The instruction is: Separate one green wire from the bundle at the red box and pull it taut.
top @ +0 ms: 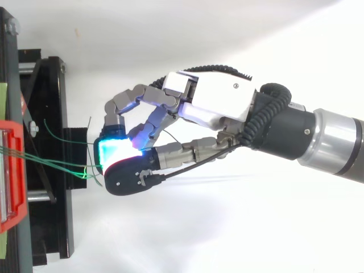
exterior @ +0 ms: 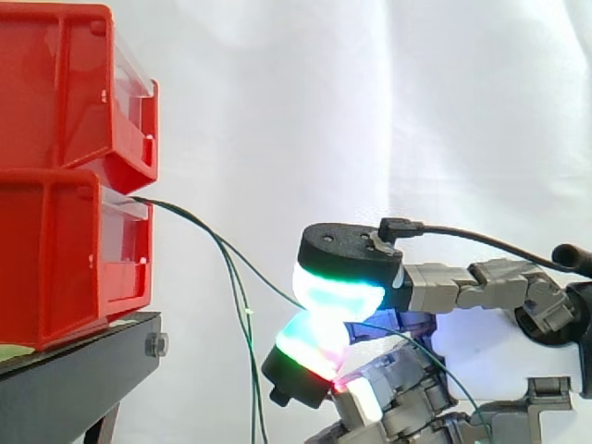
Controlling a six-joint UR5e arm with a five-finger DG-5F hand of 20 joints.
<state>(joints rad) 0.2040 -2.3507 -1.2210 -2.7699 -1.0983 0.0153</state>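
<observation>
Two red bins are stacked at the left, the upper [exterior: 55, 92] over the lower [exterior: 55, 268]. A bundle of thin green wires leaves the gap between them. One green wire [exterior: 250, 268] runs down and right in a shallow curve to my hand [exterior: 444, 287], where two glowing cyan-green fingertips [exterior: 338, 291] are pinched together on it. Its tail trails on below the hand. From above, the hand [top: 210, 102] reaches left, and the wires [top: 51, 163] span from the red bin [top: 11, 170] to the pinching pads [top: 116, 151].
The other green wires [exterior: 252, 388] hang loosely downward between the bins and my hand. One loose wire end [top: 57, 136] curls away in the top view. The bins rest on a black stand [exterior: 74, 370], with a white curtain behind.
</observation>
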